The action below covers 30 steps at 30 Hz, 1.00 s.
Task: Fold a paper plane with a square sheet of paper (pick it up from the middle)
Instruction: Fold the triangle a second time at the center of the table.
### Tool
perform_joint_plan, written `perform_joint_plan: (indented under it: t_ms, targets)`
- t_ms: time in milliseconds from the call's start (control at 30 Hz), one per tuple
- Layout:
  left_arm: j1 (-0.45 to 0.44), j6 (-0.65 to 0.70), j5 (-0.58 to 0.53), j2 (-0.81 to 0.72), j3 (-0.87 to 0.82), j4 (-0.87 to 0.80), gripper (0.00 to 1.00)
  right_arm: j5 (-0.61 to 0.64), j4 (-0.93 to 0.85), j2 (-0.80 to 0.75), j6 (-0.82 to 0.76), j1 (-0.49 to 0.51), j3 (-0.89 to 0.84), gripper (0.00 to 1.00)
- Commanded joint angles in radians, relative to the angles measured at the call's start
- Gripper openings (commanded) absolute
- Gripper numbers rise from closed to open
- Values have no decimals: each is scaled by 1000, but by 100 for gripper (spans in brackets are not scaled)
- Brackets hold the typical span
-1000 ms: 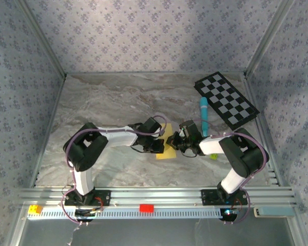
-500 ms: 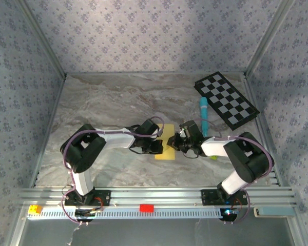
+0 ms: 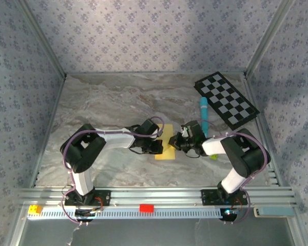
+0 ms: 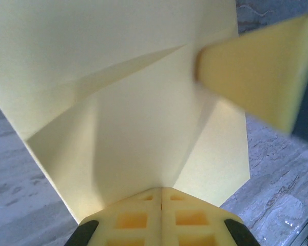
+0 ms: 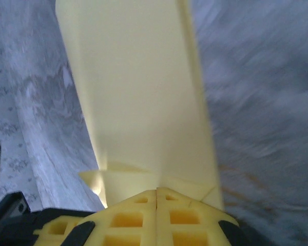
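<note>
Barely anything shifts: the left fingers (image 4: 136,221) and right fingers (image 5: 128,221) stay clamped on opposite edges of the creased yellow paper (image 3: 165,151) at mid worktop (image 3: 108,102), so the fold seems mid-shaping.

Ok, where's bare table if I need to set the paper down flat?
Bare table runs along the back wall left of the checkered board, and down the left side beyond the left arm. A smaller strip lies between the arm bases, nearer than the paper. Crowded right of centre: right gripper, blue marker and small ball sit close together.
</note>
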Motion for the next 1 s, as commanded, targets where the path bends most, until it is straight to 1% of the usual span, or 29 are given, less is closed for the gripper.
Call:
perform_joint_plan:
  t_ms: [0,133,200,333,533,667,767,967]
  targets:
    - [6,3,-33,21,-45,-125,0,55,-22,10,-2,-64,-25,0]
    - [6,2,-31,20,-42,-123,0,25,7,-37,-1,-72,-23,1]
    - [6,-1,-31,18,-43,-121,0,17,-25,-84,-29,-50,-7,2]
    - [5,-3,-30,15,-44,-116,0,45,-98,-145,-74,10,18,4]
    - [5,-8,-28,7,-43,-111,0,45,-63,-83,-50,51,13,3]
    - [7,-15,-19,-9,-41,-102,0,70,-45,-21,-16,46,-4,0]
    - [6,-29,0,-36,-22,-96,0,97,-55,14,11,34,-30,0]
    - [10,-98,43,-94,33,-56,1,103,-50,22,25,31,-47,0]
